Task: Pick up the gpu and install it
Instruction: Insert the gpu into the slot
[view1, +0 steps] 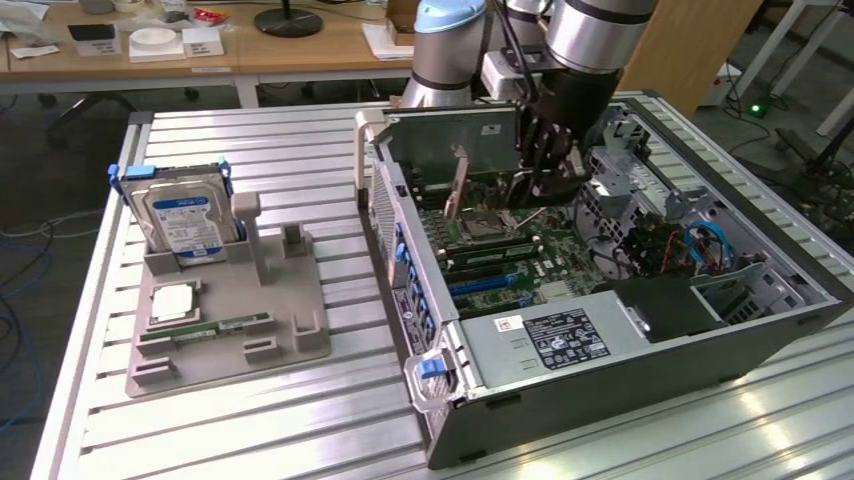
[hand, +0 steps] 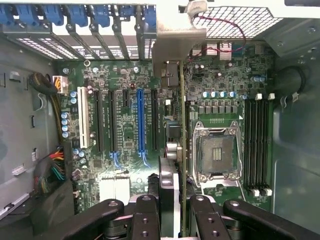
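Open case (view1: 641, 390) lying on its side, mid-right of the exterior view. Inside it, upper middle, gripper (view1: 541, 180) with jaws clenched on the gpu (view1: 447, 140). Card held on edge over the motherboard (view1: 534, 250), its top edge above the case rim and its bracket end toward the wall on the exterior view's left. Drive bays and cables close on the exterior view's right of the gripper; open board below it.

Wrist view: gpu (hand: 182, 125) edge-on, a thin line running away from the gripper (hand: 174, 205), with one finger (hand: 145, 215) on either side. Bracket (hand: 177, 45) at the far end, by the row of blue clips (hand: 75, 15). Card between the blue slot (hand: 140, 120) and the CPU socket (hand: 216, 157), near the socket. Height over the slots unclear here.

Exterior view adds a hard drive (view1: 180, 215) upright in a grey holder (view1: 227, 340) on the table (view1: 294, 170), well apart on the exterior view's left.
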